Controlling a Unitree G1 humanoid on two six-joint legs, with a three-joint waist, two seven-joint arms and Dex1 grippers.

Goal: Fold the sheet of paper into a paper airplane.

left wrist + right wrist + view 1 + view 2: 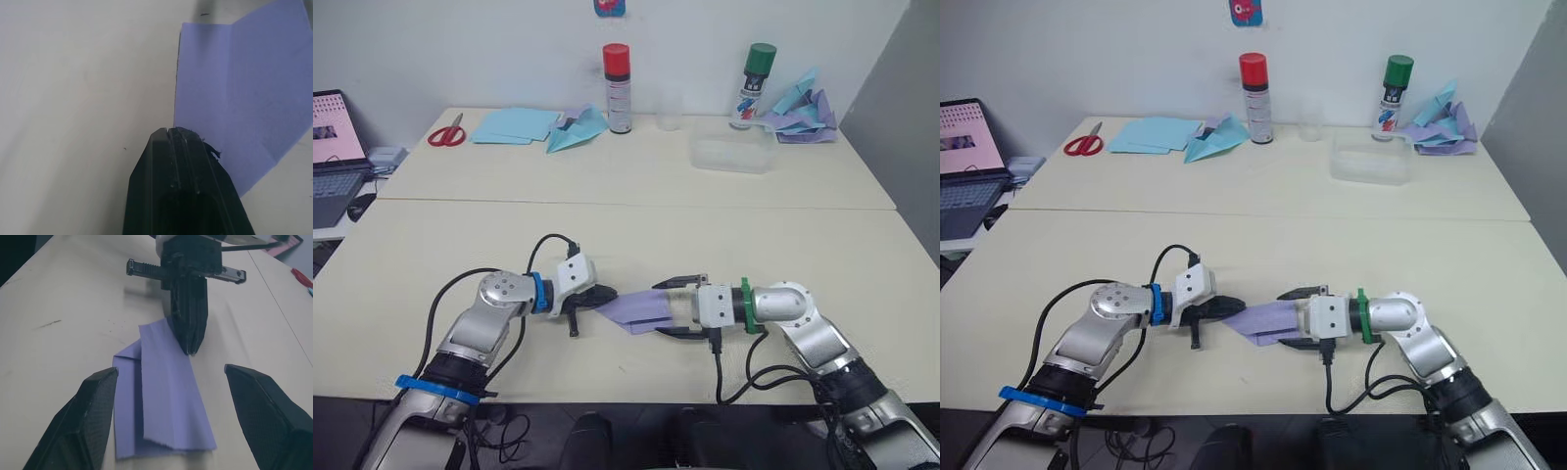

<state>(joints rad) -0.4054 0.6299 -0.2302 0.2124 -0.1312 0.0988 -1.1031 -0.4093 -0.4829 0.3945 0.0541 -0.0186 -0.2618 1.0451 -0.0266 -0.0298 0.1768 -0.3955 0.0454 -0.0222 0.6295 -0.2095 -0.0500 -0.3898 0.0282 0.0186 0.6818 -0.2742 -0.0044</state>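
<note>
The sheet of paper [641, 308], pale lavender and partly folded with one flap doubled over, lies on the near table between my two grippers. My left gripper [607, 297] is shut, and its joined fingertips [176, 142] rest on the sheet's left edge. From the right, my right gripper [674, 308] stands open, one finger on each side of the sheet's right end without touching it. In the right wrist view the folded sheet [166, 406] runs from between my open fingers [93, 396] up to the left gripper's tip [190, 347].
On the far table are red scissors [447, 132], light blue sheets [514, 124], a light blue paper plane [578, 132], a red-capped can [618, 88], a green-capped can [756, 86], a clear plastic box [734, 154] and a crumpled paper heap [803, 110]. A laptop [335, 147] sits far left.
</note>
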